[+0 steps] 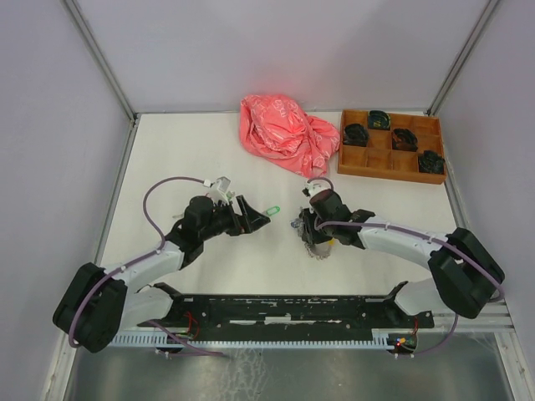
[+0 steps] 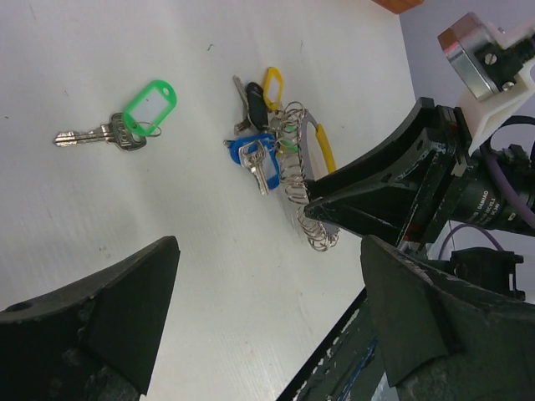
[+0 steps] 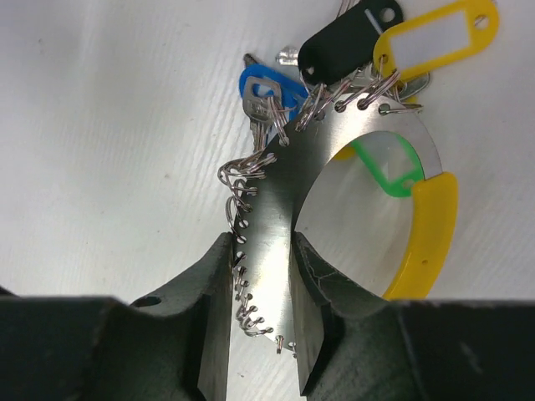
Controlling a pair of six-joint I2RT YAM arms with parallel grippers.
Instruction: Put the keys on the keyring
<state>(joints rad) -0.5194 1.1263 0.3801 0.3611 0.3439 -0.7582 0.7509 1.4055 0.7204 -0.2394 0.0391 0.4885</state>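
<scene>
Readable text: none in any view.
Right arm's motor housing: a short line of white print, too blurred to make out.
Green key tag [image 2: 151,104]: white insert, blank.
Yellow key tag [image 3: 437,30]: white insert, blank.

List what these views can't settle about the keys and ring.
- Top external: keyring mostly hidden beneath right gripper; keys too small to count.
- Right wrist: ring's lower arc hidden by the fingers and bottom edge.
- Left wrist: ring's right side behind the right gripper; overlapping keys uncountable.
</scene>
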